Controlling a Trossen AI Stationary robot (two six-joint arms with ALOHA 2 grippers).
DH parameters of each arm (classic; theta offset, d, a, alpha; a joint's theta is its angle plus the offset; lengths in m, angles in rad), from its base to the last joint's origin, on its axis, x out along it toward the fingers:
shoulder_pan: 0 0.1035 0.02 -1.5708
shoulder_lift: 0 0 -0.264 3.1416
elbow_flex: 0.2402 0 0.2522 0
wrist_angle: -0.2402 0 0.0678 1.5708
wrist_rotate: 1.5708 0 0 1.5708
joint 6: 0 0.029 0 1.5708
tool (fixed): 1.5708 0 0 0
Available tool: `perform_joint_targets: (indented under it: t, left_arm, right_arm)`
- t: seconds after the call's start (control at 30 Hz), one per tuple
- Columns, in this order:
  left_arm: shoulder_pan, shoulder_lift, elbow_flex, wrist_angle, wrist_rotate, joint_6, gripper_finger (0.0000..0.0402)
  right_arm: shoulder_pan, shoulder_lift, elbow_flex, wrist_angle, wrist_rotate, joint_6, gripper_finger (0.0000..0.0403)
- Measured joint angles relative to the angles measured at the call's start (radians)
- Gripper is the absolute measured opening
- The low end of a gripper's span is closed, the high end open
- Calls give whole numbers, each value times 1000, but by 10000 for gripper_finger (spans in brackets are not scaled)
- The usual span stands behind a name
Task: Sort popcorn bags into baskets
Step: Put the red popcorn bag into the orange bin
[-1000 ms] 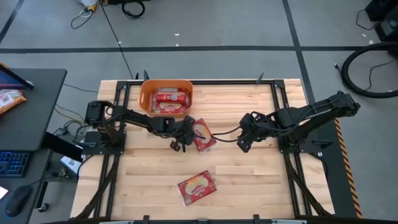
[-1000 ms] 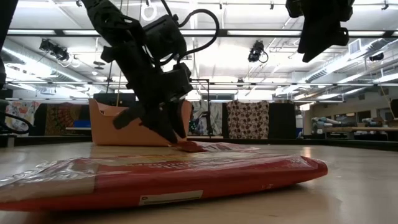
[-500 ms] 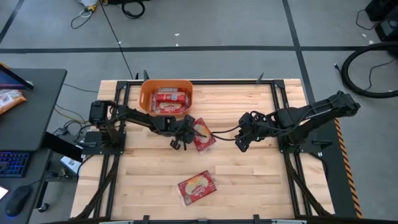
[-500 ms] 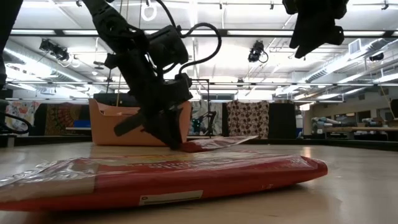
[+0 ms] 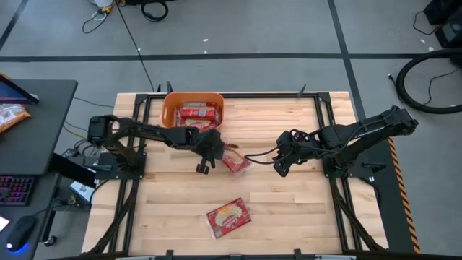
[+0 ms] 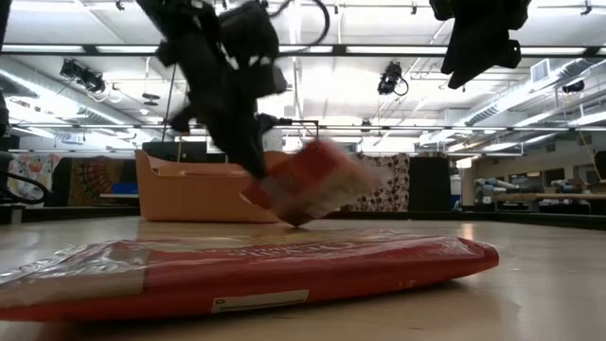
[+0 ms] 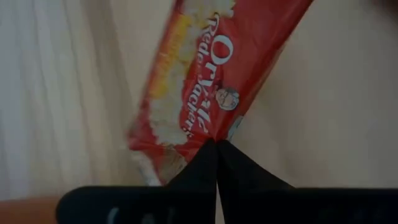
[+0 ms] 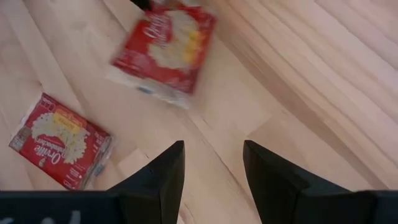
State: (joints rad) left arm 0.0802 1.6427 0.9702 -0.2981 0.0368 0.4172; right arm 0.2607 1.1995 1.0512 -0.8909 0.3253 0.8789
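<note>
An orange basket (image 5: 193, 113) at the table's far side holds red popcorn bags (image 5: 196, 113). To the right of the basket, my left gripper (image 5: 216, 149) is shut on a red popcorn bag (image 5: 235, 161), which shows tilted in the low view (image 6: 308, 185). Another popcorn bag (image 5: 229, 219) lies flat near the table's front edge. My right gripper (image 5: 281, 163) hovers open above the table, to the right of the held bag, with nothing between its fingers. My left gripper pinches the bag's edge at one end (image 7: 211, 134) between its two shut fingers. The fingers slant down from the table's left. The bag hangs tilted beyond the fingertips, raised off the wood. Whether its lower end (image 6: 298, 220) touches the table, I cannot tell.
Bare wooden tabletop (image 5: 303, 209) lies around the near bag and under my right gripper. Black frame rails (image 5: 339, 209) run along the table's left and right sides. A cable (image 5: 256, 154) leads from the right arm toward the held bag.
My left gripper has shut on the bag's end and risen. The bag, which lay flat on the table, is now lifted and tilted below the fingers. My right gripper has kept still and open.
</note>
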Motion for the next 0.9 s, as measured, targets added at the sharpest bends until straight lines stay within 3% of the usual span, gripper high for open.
perform_joint_targets:
  t: [0.1,0.2,0.33,0.47,0.57,0.7,0.9]
  left_arm:
    - [14,-73,51,-111,80,-88,3]
    - [29,-157,109,-200,88,-166,2]
    - [56,-263,186,-291,23,-218,1]
    - [100,-353,244,-364,-116,-224,1]
    - [157,-384,247,-419,-198,-224,1]
    - [250,-379,226,-505,-222,-224,2]
    - [353,-330,81,-418,-336,-183,5]
  right_arm:
    - [0,0,0,0,38,-23,169]
    - [-3,0,0,0,103,-48,169]
    - [-18,0,0,0,186,-73,169]
    - [-42,0,0,9,209,-104,169]
    - [-55,0,0,46,208,-132,169]
    - [-61,0,0,107,209,-165,169]
    - [-61,0,0,178,207,-195,169]
